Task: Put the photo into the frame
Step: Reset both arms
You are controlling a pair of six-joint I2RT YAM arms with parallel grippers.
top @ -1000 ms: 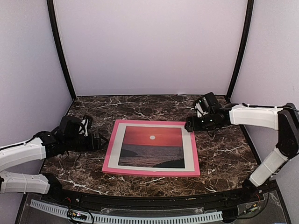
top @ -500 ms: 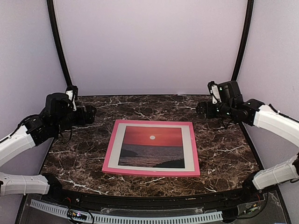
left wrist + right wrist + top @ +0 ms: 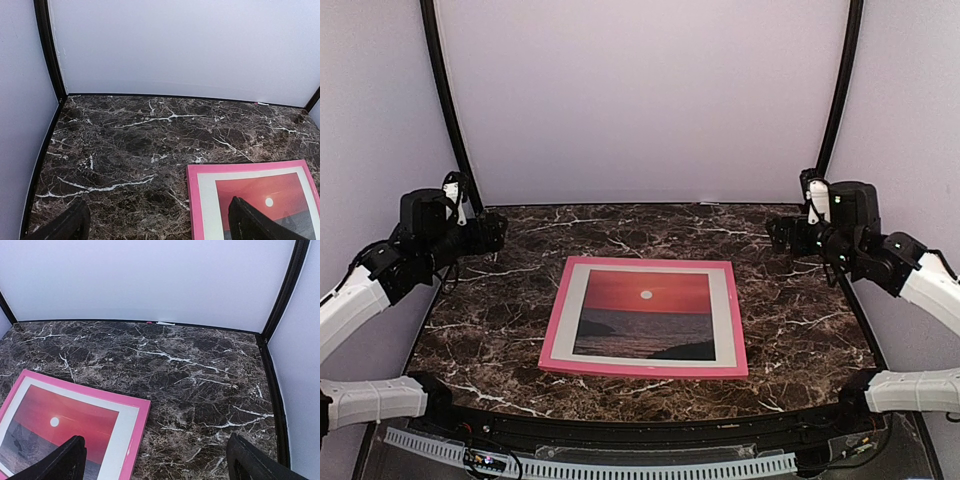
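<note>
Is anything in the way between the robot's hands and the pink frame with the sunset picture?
No, nothing visible is in the way. Only bare table lies between the left gripper and the frame, and between the right gripper and the frame. Both grippers are open, off to the sides. The photo already sits inside the frame.

Photo (image 3: 645, 310): no text was readable.
Frame (image 3: 645, 368): no label or brand was readable.
Table (image 3: 800, 320): no signs were readable.
</note>
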